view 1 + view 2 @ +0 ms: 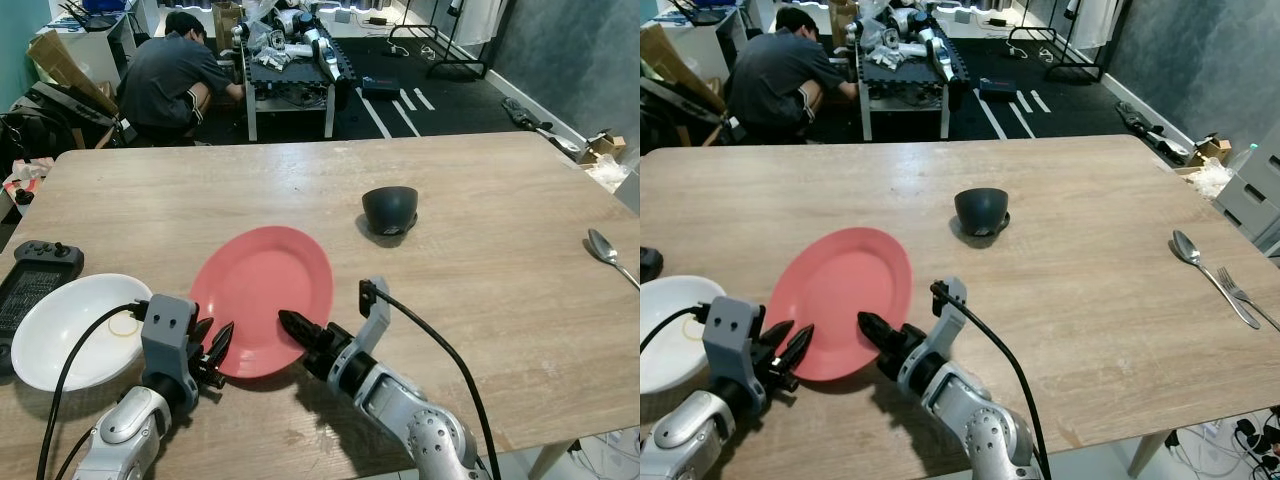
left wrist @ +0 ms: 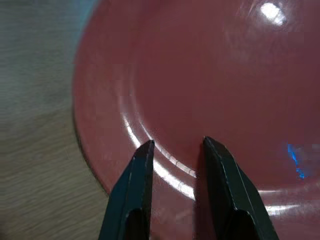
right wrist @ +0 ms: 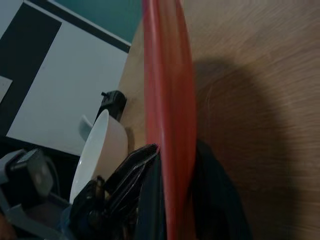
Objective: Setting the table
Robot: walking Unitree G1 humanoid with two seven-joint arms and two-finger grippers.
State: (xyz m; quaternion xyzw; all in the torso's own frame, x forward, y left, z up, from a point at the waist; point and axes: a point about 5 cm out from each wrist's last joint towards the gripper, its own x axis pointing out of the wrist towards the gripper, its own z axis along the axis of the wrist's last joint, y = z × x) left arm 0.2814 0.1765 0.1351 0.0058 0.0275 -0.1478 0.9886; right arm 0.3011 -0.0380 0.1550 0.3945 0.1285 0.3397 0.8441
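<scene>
- The red plate (image 1: 262, 297) is held up off the table (image 1: 480, 250), glossy and round.
- The right gripper (image 1: 293, 327) reaches in low from the plate's near right and is clamped on its rim, one finger above and one below.
- The left gripper (image 1: 212, 345) sits at the plate's near left edge, fingers parted, holding nothing.
- A white bowl (image 1: 75, 330) lies left of the plate; a dark bowl (image 1: 389, 211) and a spoon (image 1: 607, 252) lie beyond and to its right.

No legible text, labels, brands or nos. anywhere: none on the red plate (image 1: 262, 295), the dark bowl (image 1: 389, 211), the white bowl (image 1: 70, 328) or the table (image 1: 480, 260).
</scene>
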